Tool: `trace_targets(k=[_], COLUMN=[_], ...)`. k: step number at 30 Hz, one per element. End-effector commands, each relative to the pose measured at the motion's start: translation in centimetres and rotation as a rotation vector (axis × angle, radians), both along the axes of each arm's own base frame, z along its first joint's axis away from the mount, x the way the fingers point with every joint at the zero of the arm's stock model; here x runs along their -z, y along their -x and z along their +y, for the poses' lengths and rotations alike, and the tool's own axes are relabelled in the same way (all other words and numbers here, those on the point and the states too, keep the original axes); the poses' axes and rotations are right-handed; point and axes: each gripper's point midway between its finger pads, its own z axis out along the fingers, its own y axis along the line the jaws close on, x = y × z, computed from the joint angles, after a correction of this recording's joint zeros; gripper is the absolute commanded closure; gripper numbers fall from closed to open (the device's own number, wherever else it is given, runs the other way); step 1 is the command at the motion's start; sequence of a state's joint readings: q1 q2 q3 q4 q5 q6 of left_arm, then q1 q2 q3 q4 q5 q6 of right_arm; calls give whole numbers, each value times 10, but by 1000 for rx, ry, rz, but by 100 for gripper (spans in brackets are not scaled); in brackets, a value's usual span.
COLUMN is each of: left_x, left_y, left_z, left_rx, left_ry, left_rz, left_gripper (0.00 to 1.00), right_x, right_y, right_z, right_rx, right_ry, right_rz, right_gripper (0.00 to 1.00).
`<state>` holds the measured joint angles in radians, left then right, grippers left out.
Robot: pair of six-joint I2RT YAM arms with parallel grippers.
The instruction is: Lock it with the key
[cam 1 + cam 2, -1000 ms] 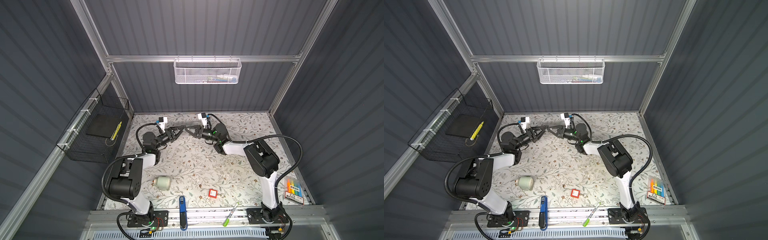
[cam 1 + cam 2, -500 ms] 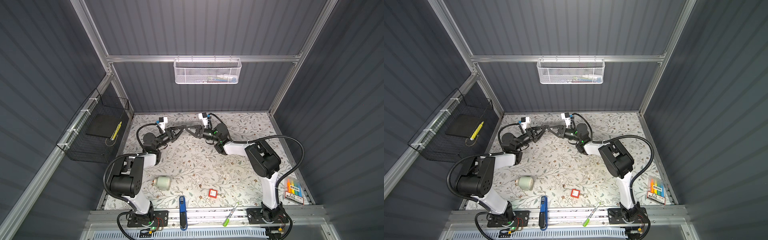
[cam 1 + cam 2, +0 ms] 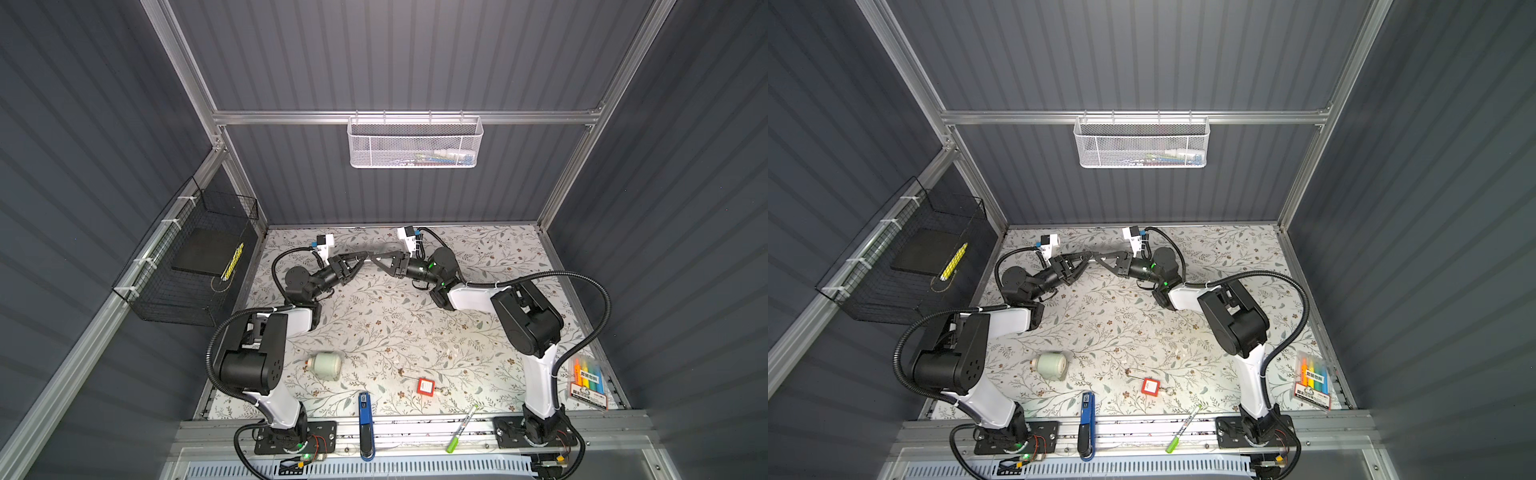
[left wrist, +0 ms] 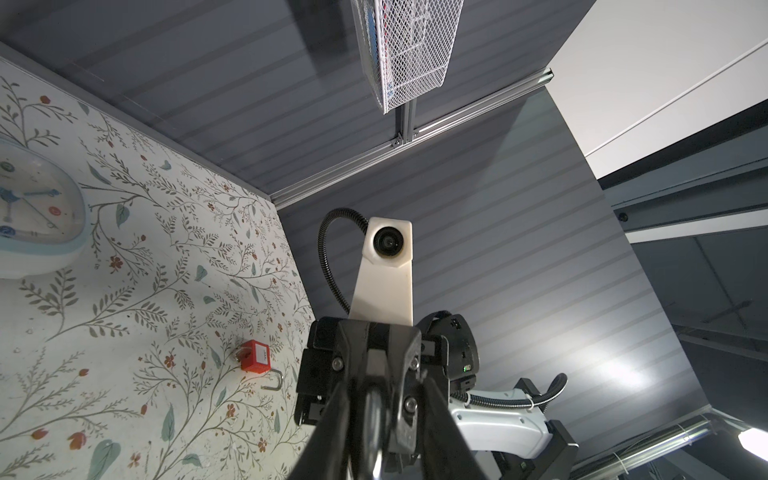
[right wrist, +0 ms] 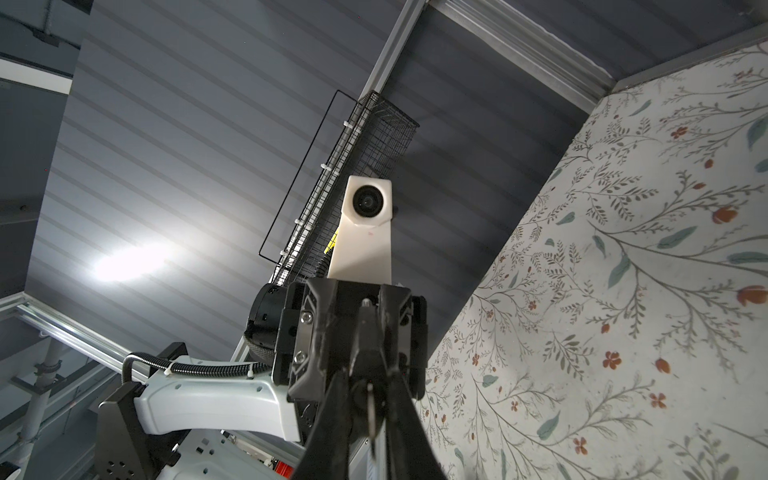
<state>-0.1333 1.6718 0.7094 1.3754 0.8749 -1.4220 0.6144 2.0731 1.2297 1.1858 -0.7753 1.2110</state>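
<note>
Floral tabletop [image 3: 395, 324] within grey ribbed walls [image 3: 395, 62]; left fingers [image 3: 353, 262]: state unclear, right fingers [image 3: 384, 262]: shut on a thin thing.

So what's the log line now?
right fingers: shut on thin silver key | left fingers: state unclear | red square padlock: lying open

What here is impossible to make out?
Whether the left pincer is open or shut, or holds anything: too small in both top views, blurred in the left wrist view.
Contents of the white mesh basket: blurred behind mesh in both top views.
Keyhole of the red padlock: too small in any view.
The clock: cut off by the left wrist view's edge.
</note>
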Motion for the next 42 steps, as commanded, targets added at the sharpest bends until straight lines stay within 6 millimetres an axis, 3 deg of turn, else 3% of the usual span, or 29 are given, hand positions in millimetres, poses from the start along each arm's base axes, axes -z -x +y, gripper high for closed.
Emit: trace_targets(k=[1, 5, 12, 15, 19, 20, 28, 42], left_x=[-13, -12, -11, -10, -10, -10, -11, -8], left_y=[5, 5, 5, 5, 5, 5, 5, 5], left_z=[5, 6, 6, 7, 8, 9, 9, 9], left_rx=[-14, -16, -17, -23, -21, -20, -17, -17], left_ry=[11, 8, 9, 11, 20, 22, 25, 24], left_rz=[-63, -62, -61, -57, -60, -59, -62, -55], left_gripper=[67, 71, 100, 100, 100, 100, 100, 100], right_x=[-11, -11, -11, -10, -10, -10, -10, -21], right_y=[3, 3, 3, 3, 1, 1, -2, -4], right_z=[-5, -6, -6, -6, -12, -14, -25, -18], right_rx=[3, 4, 4, 3, 15, 19, 39, 6], right_ry=[-11, -11, -13, -12, -20, -21, -22, -49], right_rz=[-39, -38, -37, -33, -32, -33, -34, -39], right_gripper=[100, 100, 100, 97, 65, 64, 64, 67])
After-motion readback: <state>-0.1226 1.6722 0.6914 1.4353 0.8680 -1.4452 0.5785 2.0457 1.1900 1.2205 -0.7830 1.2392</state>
